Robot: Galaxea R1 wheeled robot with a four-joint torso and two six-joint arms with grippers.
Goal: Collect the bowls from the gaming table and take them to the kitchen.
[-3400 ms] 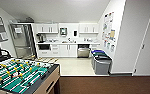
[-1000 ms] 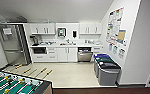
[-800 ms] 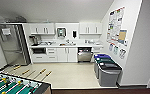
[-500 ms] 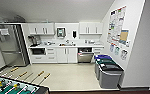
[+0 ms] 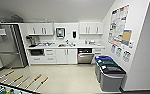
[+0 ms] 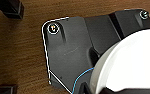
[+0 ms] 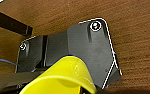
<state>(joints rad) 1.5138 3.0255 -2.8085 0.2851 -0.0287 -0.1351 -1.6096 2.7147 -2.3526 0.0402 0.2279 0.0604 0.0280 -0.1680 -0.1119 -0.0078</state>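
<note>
The kitchen [image 5: 66, 46] lies straight ahead in the head view: white cabinets, a white worktop, a steel towel dispenser [image 5: 60, 32] and a black soap dispenser [image 5: 74, 34] on the wall. The white bowl [image 6: 131, 65] shows large in the left wrist view, carried in my left gripper [image 6: 116, 90] above a brown wooden floor. In the right wrist view a yellow-orange bowl [image 7: 63, 77] is carried the same way in my right gripper [image 7: 28, 86]. The gaming table is partly in view.
A steel fridge [image 5: 7, 45] stands left of the cabinets, and a dishwasher [image 5: 85, 55] sits under the worktop. Blue, green and black-lidded bins [image 5: 109, 75] line the right wall under posters [image 5: 119, 25]. A foosball table's corner and rods [image 5: 18, 81] jut in at lower left. Pale floor lies between.
The camera has moved forward and turned slightly: the kitchen looks nearer and the foosball table has slid towards the lower left corner.
</note>
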